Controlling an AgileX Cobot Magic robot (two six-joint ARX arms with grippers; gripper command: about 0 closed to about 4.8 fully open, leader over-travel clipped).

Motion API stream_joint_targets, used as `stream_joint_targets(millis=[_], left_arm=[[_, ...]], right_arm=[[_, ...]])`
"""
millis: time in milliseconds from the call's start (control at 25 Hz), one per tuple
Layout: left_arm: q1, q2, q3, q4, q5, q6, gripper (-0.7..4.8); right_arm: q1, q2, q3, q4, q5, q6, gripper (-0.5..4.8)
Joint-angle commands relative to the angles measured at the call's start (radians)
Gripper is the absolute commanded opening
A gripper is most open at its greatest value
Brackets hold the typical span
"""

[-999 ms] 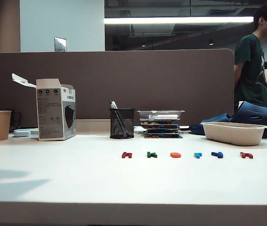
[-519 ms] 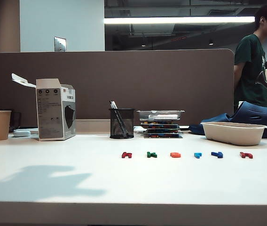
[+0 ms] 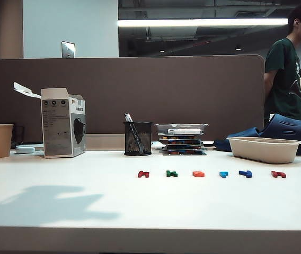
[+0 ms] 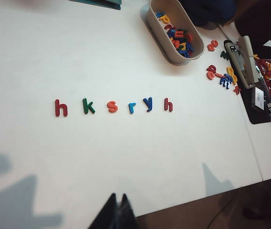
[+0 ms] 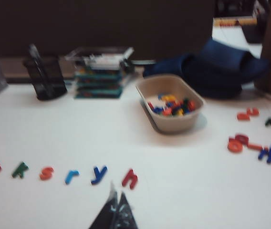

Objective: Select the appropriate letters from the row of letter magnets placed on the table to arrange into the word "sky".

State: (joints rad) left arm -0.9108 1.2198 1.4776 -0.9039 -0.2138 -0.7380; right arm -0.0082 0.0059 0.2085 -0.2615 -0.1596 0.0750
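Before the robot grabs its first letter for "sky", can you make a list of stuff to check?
1. All three needed letters lie on the table: orange-red s, green k, dark blue y: ok.
2. Each letter sits apart from its neighbours in the row, with room around it: ok.
3. Left gripper is open, ready to pick: not ok, its tips look shut.
4. Right gripper is open: not ok, shut too.
5. Either gripper is already touching a letter: no, both hang above bare table.
6. The bowl of spare letters stands away from the row: ok.
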Motion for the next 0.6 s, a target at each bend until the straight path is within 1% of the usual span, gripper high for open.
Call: stream_joint_targets(millis=[40, 120, 280, 399, 599], left_arm=[[0.002, -0.004, 0.003, 0.008, -0.009, -0.003, -0.05], [0.002, -0.004, 0.003, 0.008, -0.009, -0.003, -0.05], [0.002, -0.004, 0.003, 0.008, -0.01, -0.003, -0.05], [0.002, -0.004, 0.003, 0.009, -0.01, -0.003, -0.05], [0.002, -0.004, 0.003, 0.008, -0.01, -0.003, -0.05]], right_arm=[[0.002, 0.054, 0.105, -0.055, -0.034, 0.024, -0.01], [0.002, 0.221, 0.245, -0.13, -0.113, 0.024, -0.01], [0.003, 0.46, 0.435, -0.185, -0.181, 0.03, -0.03], [0.029, 0.67, 0.6, -0.199, -0.191, 0.064, -0.03], [0.146, 0.973, 0.818, -0.257, -0.157, 0.086, -0.03]])
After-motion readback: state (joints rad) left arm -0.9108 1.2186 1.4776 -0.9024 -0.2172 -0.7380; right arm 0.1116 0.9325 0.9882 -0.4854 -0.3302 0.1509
